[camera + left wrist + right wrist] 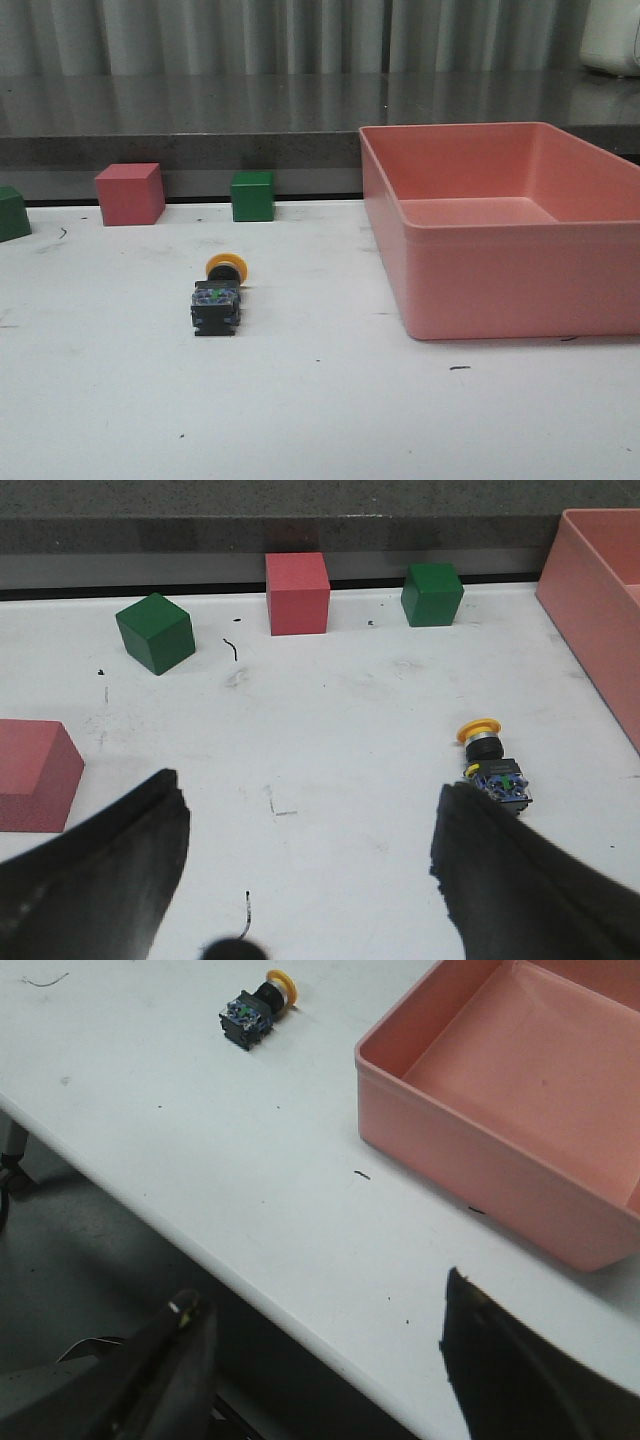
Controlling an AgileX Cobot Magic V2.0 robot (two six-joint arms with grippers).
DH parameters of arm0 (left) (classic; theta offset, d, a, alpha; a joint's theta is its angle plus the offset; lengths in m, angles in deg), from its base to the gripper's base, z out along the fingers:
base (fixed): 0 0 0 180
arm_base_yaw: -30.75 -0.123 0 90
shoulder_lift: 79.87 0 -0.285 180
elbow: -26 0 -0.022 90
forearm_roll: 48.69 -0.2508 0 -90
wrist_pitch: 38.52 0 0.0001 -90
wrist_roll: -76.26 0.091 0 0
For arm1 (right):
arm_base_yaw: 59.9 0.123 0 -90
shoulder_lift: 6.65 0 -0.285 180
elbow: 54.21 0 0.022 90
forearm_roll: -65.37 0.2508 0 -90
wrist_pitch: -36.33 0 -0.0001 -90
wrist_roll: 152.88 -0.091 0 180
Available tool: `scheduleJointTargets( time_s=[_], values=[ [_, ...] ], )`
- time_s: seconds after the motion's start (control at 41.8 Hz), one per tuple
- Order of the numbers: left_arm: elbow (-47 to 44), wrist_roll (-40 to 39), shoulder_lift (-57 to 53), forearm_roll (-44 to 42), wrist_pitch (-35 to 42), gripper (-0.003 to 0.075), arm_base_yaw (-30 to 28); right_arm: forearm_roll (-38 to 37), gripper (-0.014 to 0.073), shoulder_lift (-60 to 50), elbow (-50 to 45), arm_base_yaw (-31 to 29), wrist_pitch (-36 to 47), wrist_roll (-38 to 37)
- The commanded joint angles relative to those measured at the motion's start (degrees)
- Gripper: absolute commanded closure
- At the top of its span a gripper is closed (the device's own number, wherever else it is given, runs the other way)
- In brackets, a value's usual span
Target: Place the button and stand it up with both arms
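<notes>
A: How is the button (218, 291) seen?

B: It is seen lying on its side on the white table (320, 410), not stood up. A yellow-orange mushroom cap is turned toward the back of the table, a black collar sits behind it, and a dark blocky base faces the camera in the front view. Blue-green contacts are visible on the upper face of the base.

A: Where is it placed?

B: It is found left of centre, on bare tabletop, well apart from the pink bin (505, 225) on the right. Behind it, along the far edge, a pink cube (130, 193) and a green cube (252, 196) are lined up, and part of a second green cube (12, 213) is cut off at the left edge. Nothing is touching the button.

A: What is shown of the left gripper (310, 865)?

B: Its two black fingers are held wide apart above the table, with nothing between them. The button is seen just beside one finger (520, 880), though the finger is well above it and not touching it. Another pink block (35, 775) is caught at the frame edge.

A: And the right gripper (320, 1360)?

B: Its fingers are likewise spread and empty, held over the near table edge, with the bin close by and the button far off.
</notes>
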Motion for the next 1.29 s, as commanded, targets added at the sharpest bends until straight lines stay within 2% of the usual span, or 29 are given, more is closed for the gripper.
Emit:
scheduleJointTargets(
  time_s=[0.0,0.239,0.455,0.67,1.029,1.149,1.268],
  values=[
    [1.6,0.0,0.4,0.8,6.2,0.023,0.3,-0.1,0.0095,0.0,1.3,-0.2,4.0,0.7],
    [1.8,0.0,0.4,0.8,6.7,0.023,0.3,-0.2,0.0095,0.0,1.3,-0.2,4.0,0.7],
    [9.6,0.0,3.2,3.2,-2.4,0.0217,0.8,-0.2,0.0095,0.0,1.3,-0.2,4.0,0.7],
    [18.1,0.0,10.4,3.2,-8.7,0.0118,7.0,-0.2,0.0095,0.0,1.3,-0.2,4.0,0.7],
    [23.2,0.0,27.7,2.4,-8.2,0.0119,20.7,-0.2,0.0095,0.0,1.3,-0.2,4.0,0.7],
    [25.4,-0.4,34.0,1.7,-8.4,0.012,22.9,-0.2,0.0095,0.0,1.3,-0.2,4.0,0.7],
    [28.4,-4.1,41.3,1.0,-8.5,0.012,23.7,-0.2,0.0095,0.0,1.3,-0.2,4.0,0.7]
  ],
)
